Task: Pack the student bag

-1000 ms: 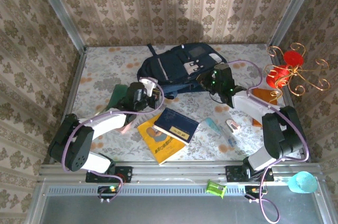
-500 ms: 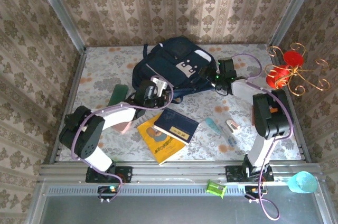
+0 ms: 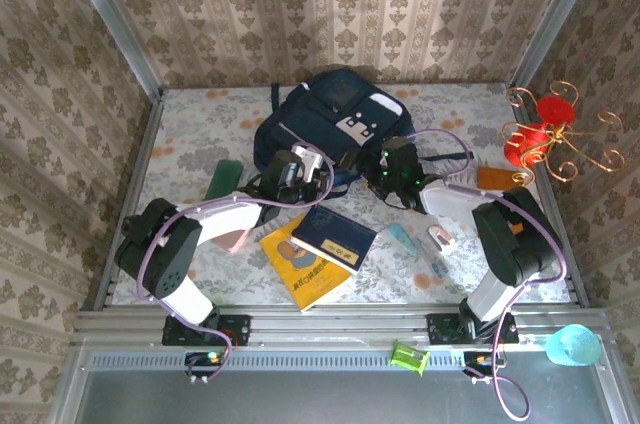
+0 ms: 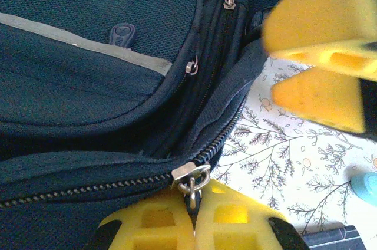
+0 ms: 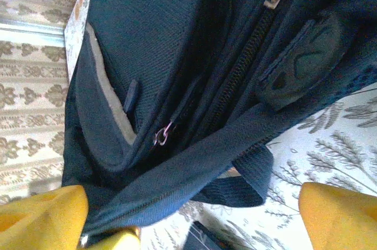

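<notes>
The student bag (image 3: 330, 124), a dark navy backpack with a white-and-grey patch, lies at the back centre of the table. My left gripper (image 3: 303, 166) is at its near edge. In the left wrist view its yellow fingers (image 4: 235, 220) are shut on the metal zipper pull (image 4: 191, 180) of the main zip. My right gripper (image 3: 385, 166) is just right of it, open. Its yellow fingertips (image 5: 41, 214) stand wide apart on either side of the bag's lower edge and a strap loop (image 5: 247, 179), gripping nothing. The bag (image 5: 177, 55) takes up most of the right wrist view.
A navy notebook (image 3: 335, 234) lies on a yellow book (image 3: 300, 274) in front of the bag. A green case (image 3: 225, 181) is to the left. A light blue tube (image 3: 405, 239) and a white item (image 3: 438, 237) are to the right. A copper stand with red ornaments (image 3: 545, 134) is at far right.
The right gripper opened and swung left to the bag's near edge beside the left gripper. The bag shifted and bunched up. The left gripper stayed shut and moved slightly right.
</notes>
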You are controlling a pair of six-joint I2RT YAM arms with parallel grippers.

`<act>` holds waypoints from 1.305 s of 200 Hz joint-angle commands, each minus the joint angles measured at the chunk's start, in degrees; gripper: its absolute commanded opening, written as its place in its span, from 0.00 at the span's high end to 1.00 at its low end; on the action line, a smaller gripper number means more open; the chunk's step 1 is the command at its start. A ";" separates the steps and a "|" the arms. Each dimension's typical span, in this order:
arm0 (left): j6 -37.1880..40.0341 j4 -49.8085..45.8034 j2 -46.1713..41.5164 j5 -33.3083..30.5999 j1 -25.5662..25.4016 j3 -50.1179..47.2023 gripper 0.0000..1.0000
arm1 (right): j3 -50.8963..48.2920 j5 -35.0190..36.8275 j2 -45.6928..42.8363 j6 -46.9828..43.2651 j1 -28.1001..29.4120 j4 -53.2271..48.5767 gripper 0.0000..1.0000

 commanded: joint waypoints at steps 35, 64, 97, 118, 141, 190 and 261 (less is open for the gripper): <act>4.13 1.17 -3.99 2.44 -0.48 -0.88 1.00 | 2.21 4.88 7.06 7.96 -1.39 9.04 0.59; 7.61 -4.30 -7.30 2.07 1.88 -3.08 1.00 | 1.16 4.84 4.70 5.67 -5.03 7.42 0.85; 8.10 -5.93 -11.25 0.80 7.43 -7.22 1.00 | 1.02 4.40 0.15 -0.29 -10.03 1.44 0.91; 9.45 -7.74 -12.36 -0.65 10.07 -7.92 1.00 | 2.45 3.72 -0.78 -3.81 -12.46 -2.75 0.91; 10.28 -9.75 -11.50 -0.16 10.66 -6.24 1.00 | 5.41 2.20 -0.01 -7.51 -14.42 -6.51 0.89; 6.85 -7.29 -7.01 3.38 6.22 -0.65 1.00 | 10.99 0.79 0.84 -13.89 -14.91 -13.47 0.61; 3.26 -5.88 -4.05 4.15 1.93 3.89 1.00 | -1.53 -1.78 -10.28 -6.51 -9.39 -12.76 0.10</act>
